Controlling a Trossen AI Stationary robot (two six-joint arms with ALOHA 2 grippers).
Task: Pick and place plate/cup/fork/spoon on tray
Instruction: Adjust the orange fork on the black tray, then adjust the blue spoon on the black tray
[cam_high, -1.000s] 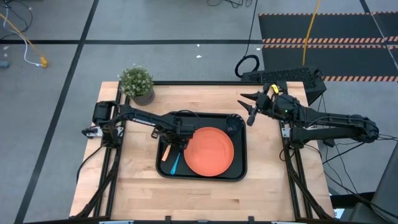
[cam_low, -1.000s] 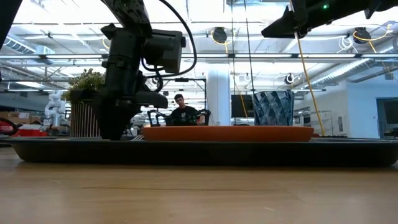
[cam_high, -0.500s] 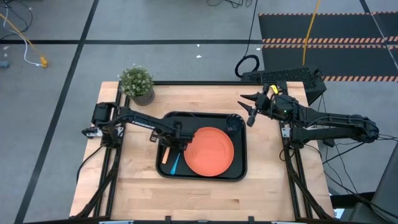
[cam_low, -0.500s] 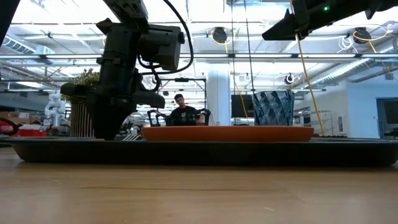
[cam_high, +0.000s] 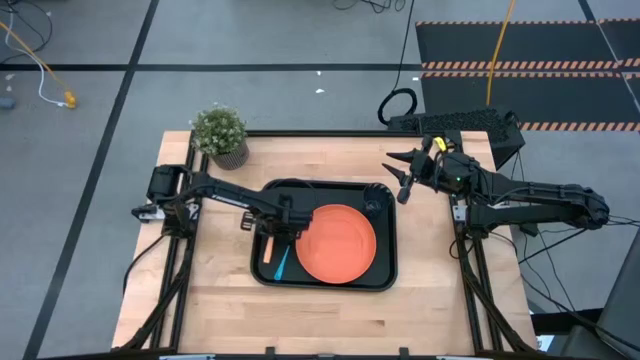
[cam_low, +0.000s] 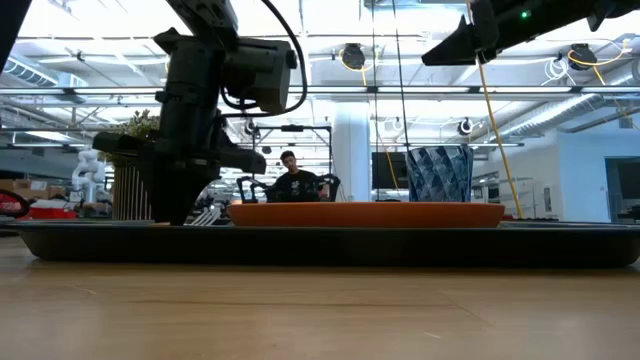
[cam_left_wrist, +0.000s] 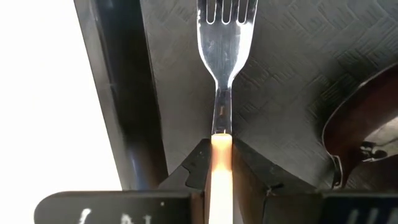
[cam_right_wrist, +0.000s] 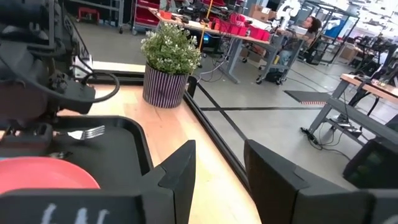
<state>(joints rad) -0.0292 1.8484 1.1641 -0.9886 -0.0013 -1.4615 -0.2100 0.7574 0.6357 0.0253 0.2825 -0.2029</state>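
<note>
Working left to right, I find the left gripper (cam_high: 268, 243) low over the tray's (cam_high: 385, 270) left edge, fingers (cam_left_wrist: 194, 167) clenched on the fork (cam_left_wrist: 222, 37) by its orange handle, tines over the tray floor. The spoon (cam_high: 280, 264) lies just beside it, then the plate (cam_high: 335, 243); the cup (cam_high: 376, 201) sits in the far right corner. The right gripper (cam_high: 403, 176) waits beyond, fingers released. Risk, in my judgement: the fork lands on the rim and tips off.

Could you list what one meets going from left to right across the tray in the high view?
Fork → spoon → plate → cup, all on the tray.
</note>
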